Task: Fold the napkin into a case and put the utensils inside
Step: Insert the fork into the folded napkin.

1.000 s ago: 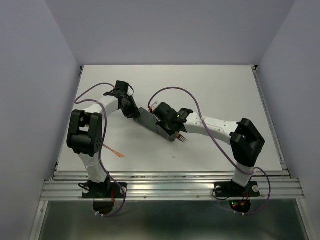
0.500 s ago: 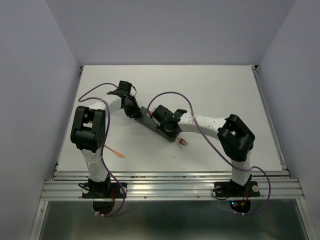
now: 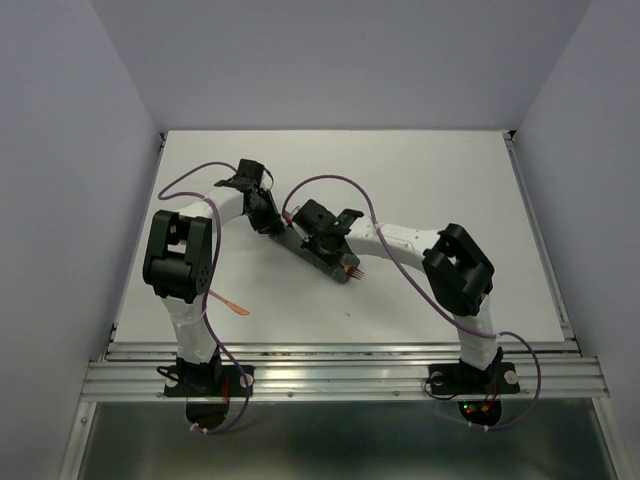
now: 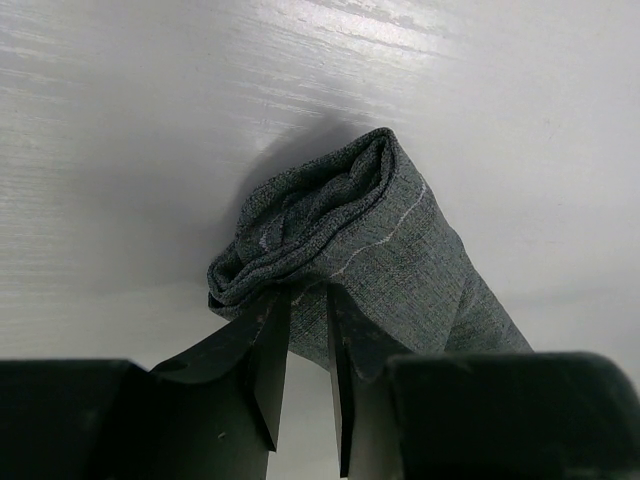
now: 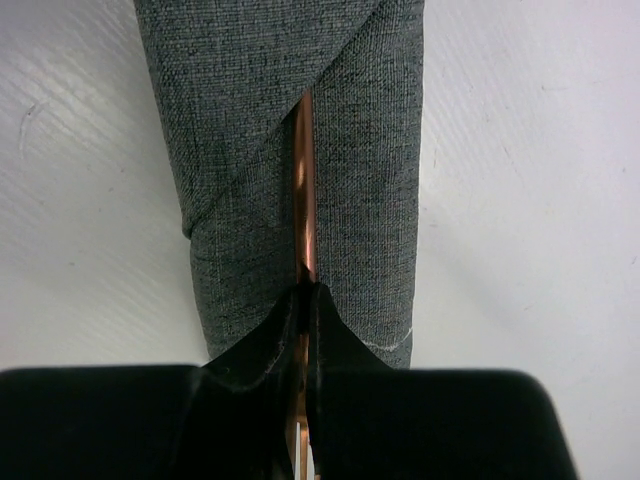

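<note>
The grey-green case (image 3: 337, 266) lies slantwise mid-table, a narrow folded pouch. My left gripper (image 3: 270, 222) is at its far left end; in the left wrist view the jaws (image 4: 305, 300) are nearly closed and pinch the edge of the bunched cloth (image 4: 400, 250). My right gripper (image 3: 322, 240) is over the middle of the case. In the right wrist view it (image 5: 308, 290) is shut on the copper fork handle (image 5: 303, 180), which runs into the diagonal fold of the case (image 5: 370, 150). The fork's tines (image 3: 356, 272) stick out at the near right end.
A second copper utensil (image 3: 230, 303) lies on the white table (image 3: 450, 170) near the left arm's base. Purple cables loop over both arms. Grey walls close in the table on three sides.
My right gripper has moved up and left along the case with the fork. The tines now lie closer to the case's end. My left gripper has stayed on the case's far end.
</note>
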{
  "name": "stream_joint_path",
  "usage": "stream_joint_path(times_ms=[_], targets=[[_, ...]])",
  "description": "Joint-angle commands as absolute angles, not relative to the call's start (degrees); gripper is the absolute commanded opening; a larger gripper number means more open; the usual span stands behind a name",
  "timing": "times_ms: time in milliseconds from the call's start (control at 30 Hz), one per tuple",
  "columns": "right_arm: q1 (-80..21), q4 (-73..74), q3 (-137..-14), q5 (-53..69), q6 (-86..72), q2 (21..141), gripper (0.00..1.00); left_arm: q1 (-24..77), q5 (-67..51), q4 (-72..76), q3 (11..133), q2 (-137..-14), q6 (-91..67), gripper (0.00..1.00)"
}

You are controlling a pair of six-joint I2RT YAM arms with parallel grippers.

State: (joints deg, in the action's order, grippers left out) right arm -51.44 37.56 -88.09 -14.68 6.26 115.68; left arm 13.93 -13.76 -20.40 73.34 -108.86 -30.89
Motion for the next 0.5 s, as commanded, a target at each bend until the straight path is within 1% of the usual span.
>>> stream_joint_path(times_ms=[0,467], targets=[[-50.4,37.2,-92.1,-14.2,7.9,116.7,0.01,14.2,-14.1,-21.8,75.3,-109.6,-28.7,0.33],[-49.4,34.7,-96.9,-14.1,10.5,120.2,0.01,14.2,-16.1,-22.2,77.6,-111.0,-27.0,0.31]])
